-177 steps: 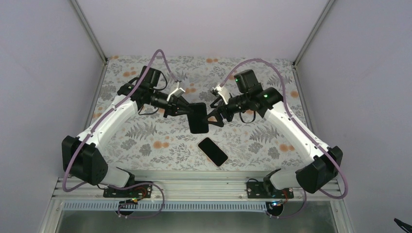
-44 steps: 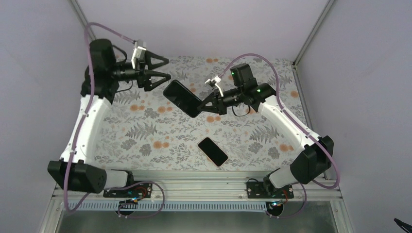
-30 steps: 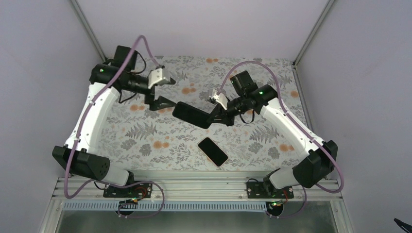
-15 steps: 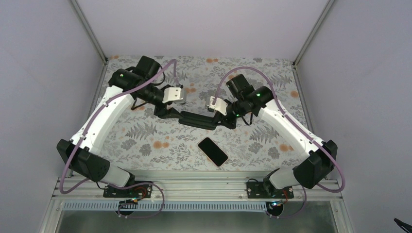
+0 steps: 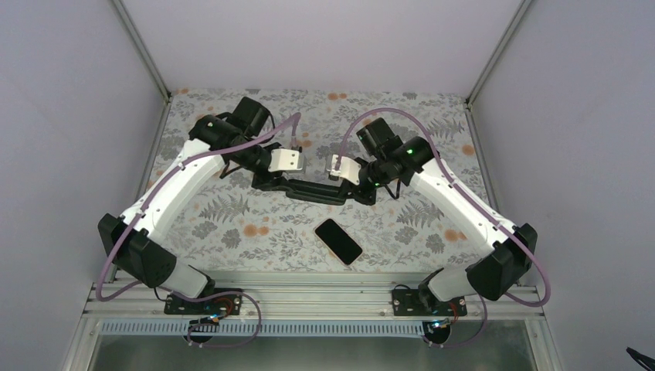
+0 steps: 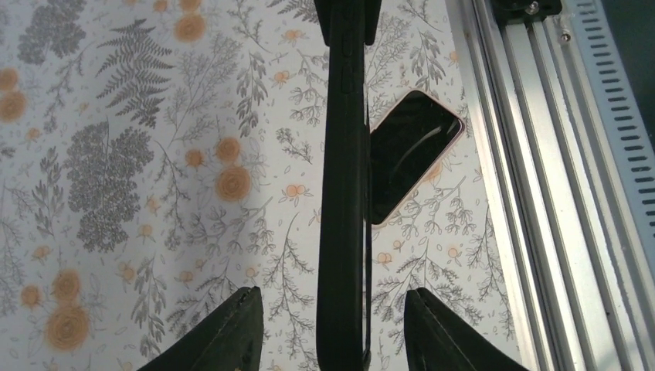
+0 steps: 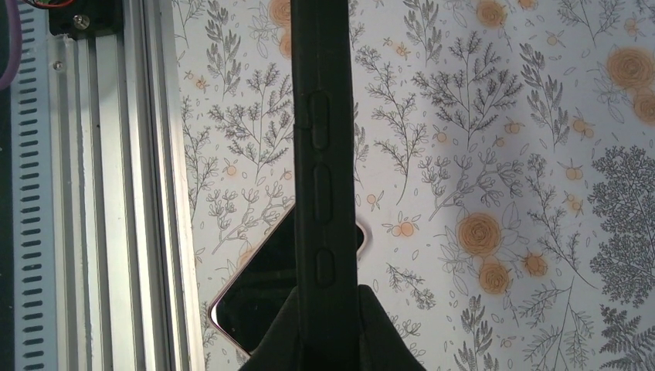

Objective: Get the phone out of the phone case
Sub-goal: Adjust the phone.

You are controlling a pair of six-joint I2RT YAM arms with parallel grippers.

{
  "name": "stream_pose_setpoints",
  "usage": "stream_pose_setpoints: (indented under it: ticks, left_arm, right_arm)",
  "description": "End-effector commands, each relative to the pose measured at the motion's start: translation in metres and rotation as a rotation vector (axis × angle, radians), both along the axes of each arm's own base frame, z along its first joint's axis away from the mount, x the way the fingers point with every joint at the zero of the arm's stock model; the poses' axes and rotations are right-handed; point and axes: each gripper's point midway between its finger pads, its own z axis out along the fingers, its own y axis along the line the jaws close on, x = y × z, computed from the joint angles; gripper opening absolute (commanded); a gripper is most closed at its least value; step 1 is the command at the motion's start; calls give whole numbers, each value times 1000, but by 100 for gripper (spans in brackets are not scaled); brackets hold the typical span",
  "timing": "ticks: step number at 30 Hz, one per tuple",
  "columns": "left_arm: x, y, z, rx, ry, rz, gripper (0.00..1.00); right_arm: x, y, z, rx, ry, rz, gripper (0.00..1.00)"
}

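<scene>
Top external view: black phone case (image 5: 315,190) held aloft edge-on, dark-screened phone with a pinkish rim (image 5: 338,241) lying out of it on the worktop (image 5: 224,224).
Nearest, a ribbed aluminium rail (image 5: 309,297) borders the fern-and-orange-flower cloth, bare to either side. Just beyond the rail the phone lies flat; in both wrist views the case crosses it and hides part. On one end of the case the right tool (image 5: 354,191) is clamped, its fingertips lost against the black. At the other end the left tool (image 5: 278,184) straddles the case with fingers parted, cloth showing in both gaps, touching nothing. Farthest, lilac walls (image 5: 309,46) close the back and both flanks.
</scene>
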Motion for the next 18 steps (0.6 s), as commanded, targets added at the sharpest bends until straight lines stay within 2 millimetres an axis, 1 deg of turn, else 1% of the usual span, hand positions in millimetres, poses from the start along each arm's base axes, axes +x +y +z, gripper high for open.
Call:
stream_pose_setpoints:
  ticks: [1,3,6,9,12,16,17,18]
  left_arm:
    - [-1,-5,-10,35,-29,-38,42]
    - [-3,-8,-14,47,-28,-47,34]
    - [-9,-14,-13,34,-13,-56,22]
    - [-8,-15,-14,37,-20,-50,15]
    - [-6,-14,-19,54,-29,-39,4]
    - [-6,-16,-8,16,-38,-28,2]
    - [-7,-18,-3,-1,-36,-21,2]
    - [-6,-19,3,-24,-32,-15,2]
  right_arm:
    - [2,7,28,60,-82,27,4]
    - [1,7,28,57,-77,28,4]
    - [2,6,26,46,-81,23,4]
    - [2,5,26,40,-82,20,4]
    - [2,5,29,41,-88,17,4]
    - [6,6,38,60,-107,0,4]
    - [8,6,41,65,-115,-11,7]
    - [12,6,44,71,-127,-28,13]
